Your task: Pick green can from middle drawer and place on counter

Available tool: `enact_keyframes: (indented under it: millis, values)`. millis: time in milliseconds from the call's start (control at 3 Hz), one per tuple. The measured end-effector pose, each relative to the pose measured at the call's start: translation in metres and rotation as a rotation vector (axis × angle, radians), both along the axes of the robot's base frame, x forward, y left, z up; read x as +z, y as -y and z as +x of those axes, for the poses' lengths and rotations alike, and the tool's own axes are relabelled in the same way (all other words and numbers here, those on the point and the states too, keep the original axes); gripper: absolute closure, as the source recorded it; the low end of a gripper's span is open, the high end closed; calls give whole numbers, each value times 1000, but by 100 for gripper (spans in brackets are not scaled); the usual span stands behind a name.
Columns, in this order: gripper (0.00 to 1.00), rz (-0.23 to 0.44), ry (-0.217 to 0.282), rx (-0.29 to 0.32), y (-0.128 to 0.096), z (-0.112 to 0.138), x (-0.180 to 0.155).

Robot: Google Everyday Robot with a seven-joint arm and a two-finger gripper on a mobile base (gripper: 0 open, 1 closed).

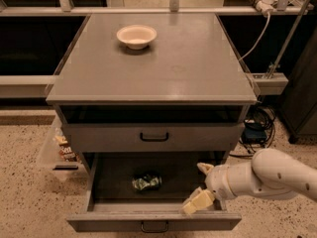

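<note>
The green can [146, 181] lies on its side on the dark floor of the open middle drawer [148, 221], left of centre. My gripper [200, 185] is open and empty, inside the drawer's right part, about a can's length to the right of the can. Its cream fingers [197, 202] spread front to back, and the white arm comes in from the lower right. The grey counter [188, 68] is above, with a cream bowl [136, 35] near its back left.
The closed drawer [154, 137] above the open one hangs over the open drawer's back. A clear bin of snacks [59, 148] stands on the floor at the left. Cables and a box [255, 128] lie to the right, beside a dark cabinet [302, 93].
</note>
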State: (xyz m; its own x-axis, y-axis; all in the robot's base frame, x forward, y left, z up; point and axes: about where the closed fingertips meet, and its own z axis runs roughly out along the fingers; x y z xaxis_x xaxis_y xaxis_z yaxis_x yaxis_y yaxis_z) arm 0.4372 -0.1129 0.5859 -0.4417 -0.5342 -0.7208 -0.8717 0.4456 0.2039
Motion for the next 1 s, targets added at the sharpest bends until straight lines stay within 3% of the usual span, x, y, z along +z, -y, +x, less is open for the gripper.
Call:
enact_keyframes:
  millis: [667, 1000]
  values:
    - [0, 127, 48, 59, -40, 32, -67]
    - [0, 137, 41, 59, -42, 31, -73]
